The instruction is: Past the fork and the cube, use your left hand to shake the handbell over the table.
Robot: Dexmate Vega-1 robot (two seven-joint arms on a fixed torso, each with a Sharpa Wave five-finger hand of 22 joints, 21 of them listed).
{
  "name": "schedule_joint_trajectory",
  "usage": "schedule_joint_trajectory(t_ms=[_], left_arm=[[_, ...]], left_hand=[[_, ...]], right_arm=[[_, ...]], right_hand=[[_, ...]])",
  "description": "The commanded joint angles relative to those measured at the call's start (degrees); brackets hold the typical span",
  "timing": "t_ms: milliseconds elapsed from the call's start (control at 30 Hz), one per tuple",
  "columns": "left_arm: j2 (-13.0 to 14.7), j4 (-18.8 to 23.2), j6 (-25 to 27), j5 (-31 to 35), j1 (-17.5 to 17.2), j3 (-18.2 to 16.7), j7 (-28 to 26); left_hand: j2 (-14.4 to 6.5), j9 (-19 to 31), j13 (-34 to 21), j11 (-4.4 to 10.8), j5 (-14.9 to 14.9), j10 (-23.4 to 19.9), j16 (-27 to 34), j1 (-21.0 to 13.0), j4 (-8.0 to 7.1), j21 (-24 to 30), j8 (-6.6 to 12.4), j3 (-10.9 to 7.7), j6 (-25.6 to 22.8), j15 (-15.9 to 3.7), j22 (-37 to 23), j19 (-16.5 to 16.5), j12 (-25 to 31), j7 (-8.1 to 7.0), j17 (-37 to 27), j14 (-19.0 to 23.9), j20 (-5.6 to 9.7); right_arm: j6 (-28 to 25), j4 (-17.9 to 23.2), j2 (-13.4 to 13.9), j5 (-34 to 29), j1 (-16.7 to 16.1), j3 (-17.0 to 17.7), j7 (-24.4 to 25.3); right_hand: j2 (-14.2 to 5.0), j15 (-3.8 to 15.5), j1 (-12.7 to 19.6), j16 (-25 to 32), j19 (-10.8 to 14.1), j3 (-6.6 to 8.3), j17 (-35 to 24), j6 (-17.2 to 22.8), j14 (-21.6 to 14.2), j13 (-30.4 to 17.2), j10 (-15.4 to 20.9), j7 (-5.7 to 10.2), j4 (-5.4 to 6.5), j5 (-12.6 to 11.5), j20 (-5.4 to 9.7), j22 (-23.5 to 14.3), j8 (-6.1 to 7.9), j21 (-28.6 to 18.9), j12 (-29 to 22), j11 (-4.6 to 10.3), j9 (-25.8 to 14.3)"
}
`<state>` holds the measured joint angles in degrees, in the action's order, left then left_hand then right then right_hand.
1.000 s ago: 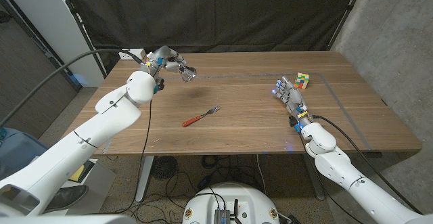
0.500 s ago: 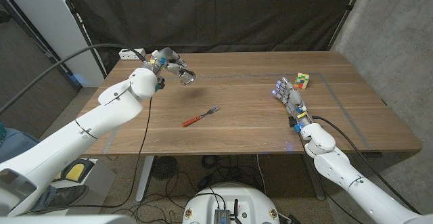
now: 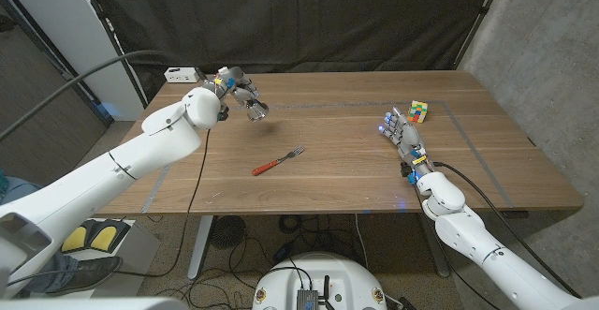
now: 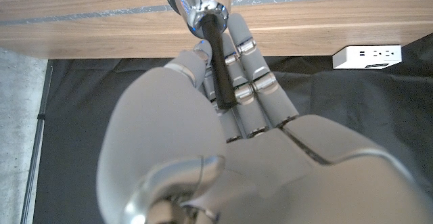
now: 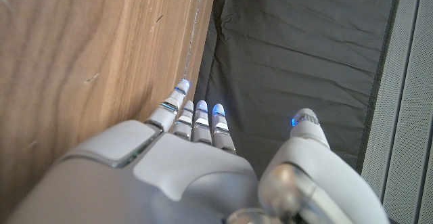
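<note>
The left robot hand [image 3: 234, 83] holds the handbell [image 3: 258, 111] above the far left part of the wooden surface [image 3: 328, 160], its fingers [image 4: 252, 75] wrapped around the black handle and the shiny metal bell pointing down toward the wood. The fork [image 3: 278, 163], with what seems to be a red handle, lies nearer the middle. The right robot hand [image 3: 401, 134] holds nothing, its fingers extended, apparently low over the surface, with the coloured cube [image 3: 417, 111] just to the right of its fingers.
</note>
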<state>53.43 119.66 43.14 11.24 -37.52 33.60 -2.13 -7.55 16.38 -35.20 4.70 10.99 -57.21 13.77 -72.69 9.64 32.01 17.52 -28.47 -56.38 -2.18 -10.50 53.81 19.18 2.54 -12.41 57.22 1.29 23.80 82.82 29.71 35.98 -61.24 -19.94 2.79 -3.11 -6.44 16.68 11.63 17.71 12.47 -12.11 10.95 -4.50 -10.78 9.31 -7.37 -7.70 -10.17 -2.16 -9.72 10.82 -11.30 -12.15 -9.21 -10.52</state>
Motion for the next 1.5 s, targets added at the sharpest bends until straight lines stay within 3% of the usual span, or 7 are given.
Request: schedule_joint_trajectory(t_ms=[33, 467, 1500], left_arm=[[1.2, -1.0, 0.6, 1.8, 3.5, 3.1, 4.0], [1.4, -0.8, 2.7, 7.8, 6.4, 6.7, 7.5], [-1.8, -6.0, -0.6, 11.7, 9.4, 9.8, 15.2]], left_hand=[[-0.2, 0.3, -0.3, -0.08, 0.4, -0.4, 0.4, -0.3, -0.07, 0.3, 0.04, -0.32, -0.4, -6.82, -0.1, -0.2, -0.2, 0.33, -0.1, 7.2, -0.16], [-0.2, 0.3, -0.3, -0.09, 0.4, -0.5, 0.4, -0.3, -0.1, 0.5, -0.06, -0.34, -0.4, -6.92, -0.2, -0.4, -0.4, 0.25, -0.1, 7.1, -0.19], [-0.3, 0.5, -0.5, -0.18, 0.4, -0.5, 0.3, -0.2, -0.14, 0.8, -0.31, -0.38, -0.3, -6.7, -0.1, -1.0, -1.0, 0.37, -0.2, 6.7, -0.26]], right_arm=[[0.2, -0.4, -0.2, -0.1, 0.3, 0.0, -0.1], [0.0, -0.3, -0.1, 0.1, 0.4, 0.2, -0.1], [-0.3, 0.7, 0.7, 0.2, -0.8, 0.6, 0.2]], right_hand=[[-0.52, -0.27, 0.2, 0.3, 0.5, -0.08, -0.2, 0.3, -0.2, -0.3, 0.6, 0.21, -0.15, 0.0, 0.12, -0.1, 0.08, 0.1, -0.1, 0.07, -0.2], [-0.55, -0.15, 0.2, 0.3, 0.5, -0.09, -0.2, 0.3, -0.2, -0.3, 0.6, 0.2, -0.15, 0.0, 0.17, -0.1, 0.1, 0.2, 0.0, 0.13, -0.2], [-0.62, -0.18, 0.2, 0.3, 0.6, -0.1, -0.3, 0.4, -0.4, -0.3, 0.6, 0.3, -0.16, 0.0, 0.11, -0.1, 0.1, 0.1, 0.0, 0.11, -0.2]])
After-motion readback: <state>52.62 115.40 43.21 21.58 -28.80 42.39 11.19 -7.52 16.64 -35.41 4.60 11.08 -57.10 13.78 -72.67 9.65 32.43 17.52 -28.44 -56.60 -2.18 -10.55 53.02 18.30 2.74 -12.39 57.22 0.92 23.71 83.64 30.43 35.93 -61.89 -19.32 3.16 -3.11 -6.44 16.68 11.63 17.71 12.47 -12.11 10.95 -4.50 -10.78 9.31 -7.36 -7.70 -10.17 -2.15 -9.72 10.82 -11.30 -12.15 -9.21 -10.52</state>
